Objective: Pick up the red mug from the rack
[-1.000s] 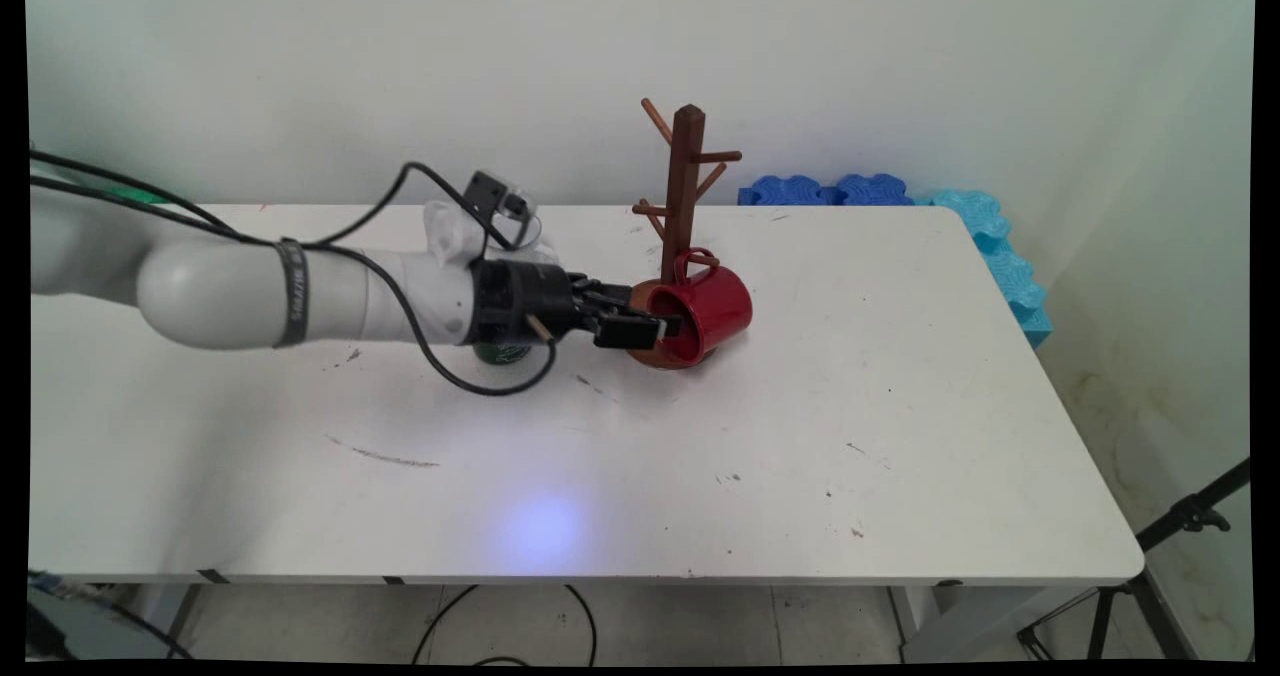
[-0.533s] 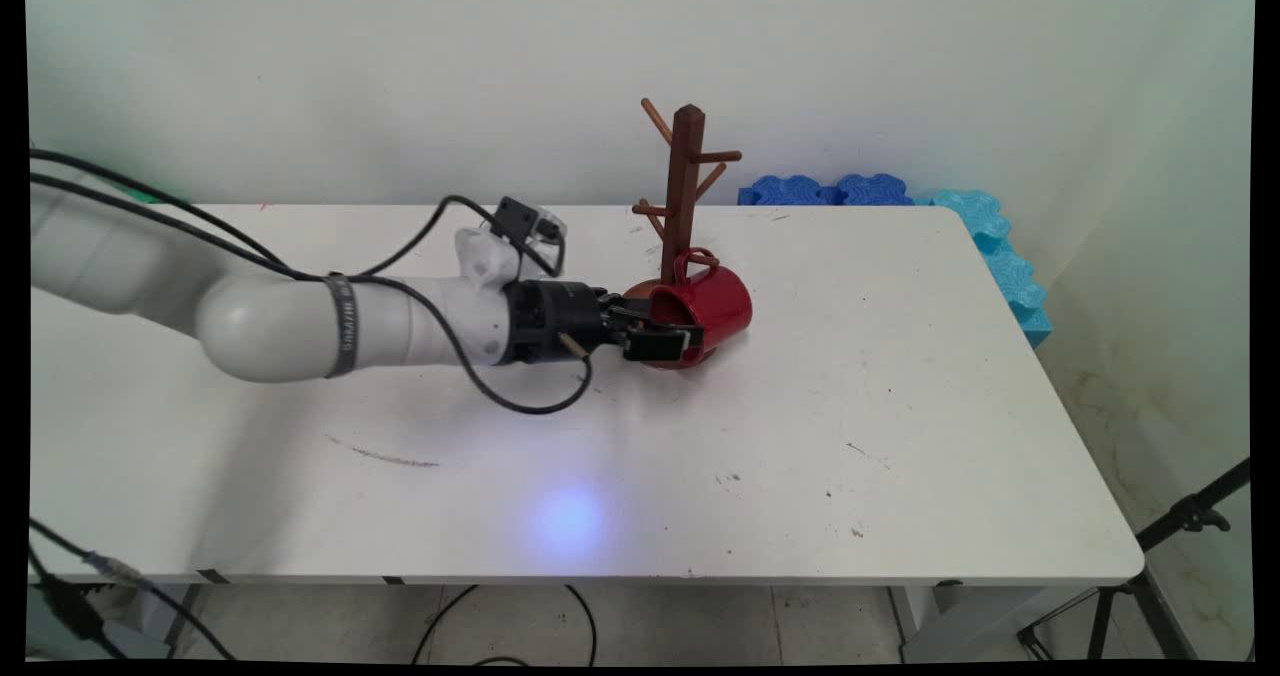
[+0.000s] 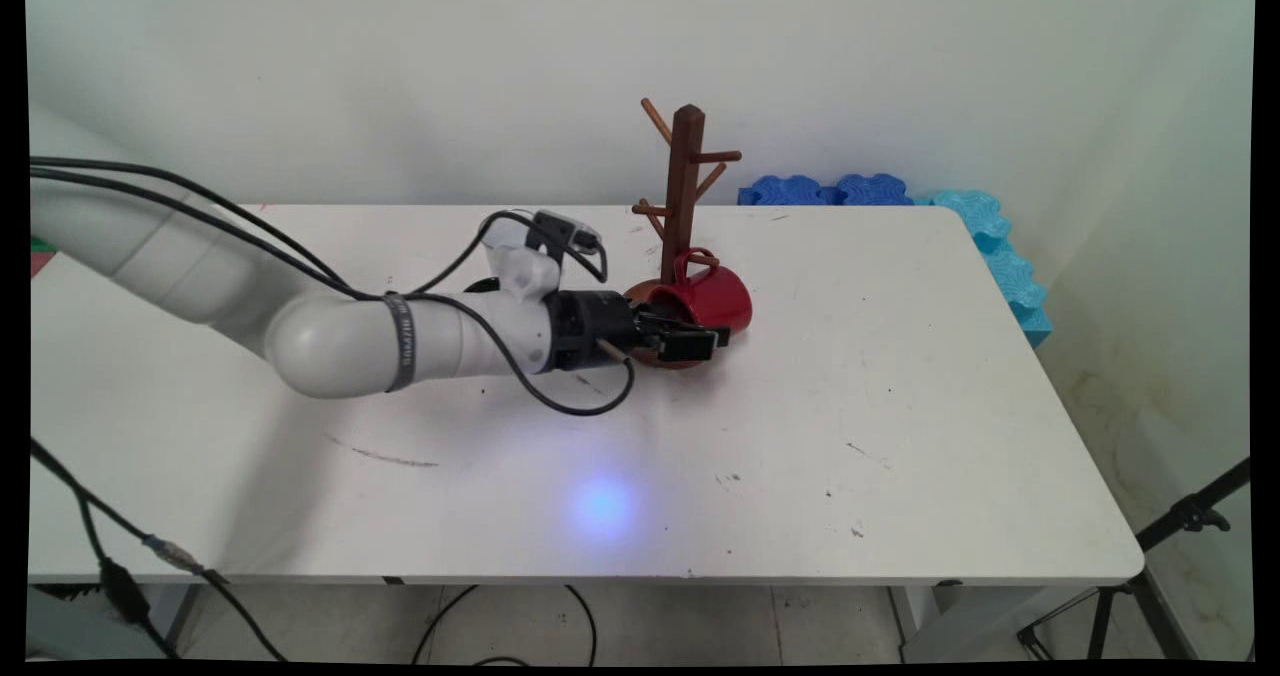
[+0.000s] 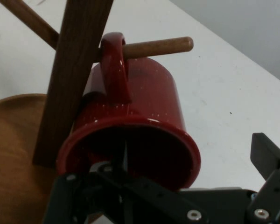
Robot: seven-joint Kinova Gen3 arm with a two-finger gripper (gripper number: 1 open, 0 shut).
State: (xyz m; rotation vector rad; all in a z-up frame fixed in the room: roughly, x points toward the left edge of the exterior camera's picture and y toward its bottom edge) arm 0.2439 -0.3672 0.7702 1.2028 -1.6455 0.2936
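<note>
Hand view: red mug hung by its handle on a low peg of the wooden mug tree, mouth toward the gripper — jaws apart, one finger inside the rim, the other clear outside. Otherwise empty. Likely risk: a skewed pull snagging handle on peg — tipping the tree.

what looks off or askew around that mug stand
The red mug hangs by its handle on a low peg of the wooden mug tree, tipped sideways, mouth toward the gripper. One finger reaches inside the mug.
</note>
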